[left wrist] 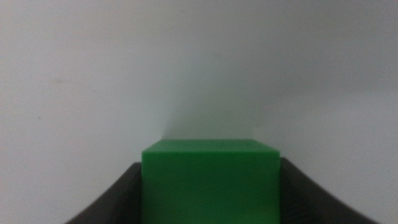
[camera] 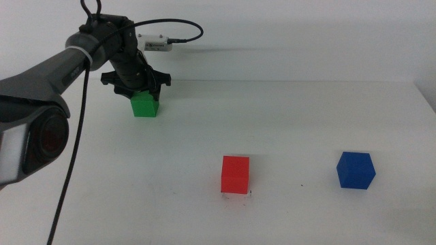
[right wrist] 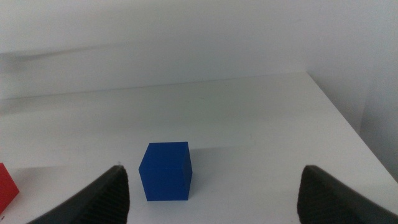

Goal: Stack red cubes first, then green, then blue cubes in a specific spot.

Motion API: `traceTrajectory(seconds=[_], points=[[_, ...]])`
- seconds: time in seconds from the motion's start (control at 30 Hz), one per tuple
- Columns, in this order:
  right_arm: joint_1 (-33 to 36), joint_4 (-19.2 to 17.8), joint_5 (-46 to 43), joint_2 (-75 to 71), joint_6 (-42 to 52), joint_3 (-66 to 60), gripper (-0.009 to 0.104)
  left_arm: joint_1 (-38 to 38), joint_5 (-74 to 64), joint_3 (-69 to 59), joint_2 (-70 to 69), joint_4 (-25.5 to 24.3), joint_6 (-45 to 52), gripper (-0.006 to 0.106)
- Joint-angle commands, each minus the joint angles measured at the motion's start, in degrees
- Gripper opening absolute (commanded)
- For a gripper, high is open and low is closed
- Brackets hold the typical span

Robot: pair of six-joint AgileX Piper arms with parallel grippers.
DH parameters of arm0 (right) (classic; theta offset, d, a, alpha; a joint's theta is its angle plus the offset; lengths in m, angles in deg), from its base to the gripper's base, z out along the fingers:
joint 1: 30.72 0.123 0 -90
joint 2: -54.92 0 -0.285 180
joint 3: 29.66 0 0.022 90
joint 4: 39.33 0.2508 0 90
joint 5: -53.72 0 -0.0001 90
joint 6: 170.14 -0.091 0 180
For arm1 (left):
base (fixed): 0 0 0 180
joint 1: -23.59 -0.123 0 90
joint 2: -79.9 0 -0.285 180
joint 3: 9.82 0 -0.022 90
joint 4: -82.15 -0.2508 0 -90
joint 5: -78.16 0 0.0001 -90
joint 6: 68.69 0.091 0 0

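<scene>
Progress early: small matte red cube [camera: 236,174] sits alone at the speck-marked spot [camera: 251,195], left gripper [camera: 142,88] jaws clamped on small green cube [camera: 145,105] far back on white bench [camera: 306,116], deep-blue cube [camera: 355,170] untouched beneath right gripper [right wrist: 214,196], jaws apart.

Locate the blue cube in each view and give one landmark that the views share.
Middle view: blue cube at lower right, right of the red cube.
Left wrist view: not in it.
Right wrist view: low centre, between the open fingers.
Shared landmark: the red cube.
</scene>
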Motion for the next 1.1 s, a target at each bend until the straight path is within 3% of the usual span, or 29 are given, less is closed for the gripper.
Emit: traceTrajectory(seconds=[0.0,0.1,0.2,0.4,0.5,0.63,0.83,1.07], points=[[-0.2,-0.5,-0.6,-0.3,0.6,-0.1,0.093,-0.1,-0.1,0.7,0.0,0.4,-1.7,0.045],[-0.2,-0.5,-0.6,-0.3,0.6,-0.1,0.093,-0.1,-1.8,0.7,-0.2,2.0,-3.1,0.025],[-0.2,-0.5,-0.6,-0.3,0.6,-0.1,0.093,0.9,-5.5,0.7,-3.4,1.8,-4.5,0.014],[-0.2,-0.5,-0.6,-0.3,0.6,-0.1,0.093,9.2,-6.6,-11.7,-19.1,-8.0,-18.6,0.012],[-0.2,-0.5,-0.6,-0.3,0.6,-0.1,0.093,16.0,-1.0,-24.8,-29.4,-8.9,-26.2,0.012],[-0.2,-0.5,-0.6,-0.3,0.6,-0.1,0.093,26.3,10.2,-40.7,-37.4,-15.3,-38.5,0.012],[-0.2,-0.5,-0.6,-0.3,0.6,-0.1,0.093,33.7,13.0,-45.3,-37.5,-14.9,-43.3,0.012],[-0.2,-0.5,-0.6,-0.3,0.6,-0.1,0.093,34.2,15.1,-45.3,-34.9,-13.9,-42.3,0.013]])
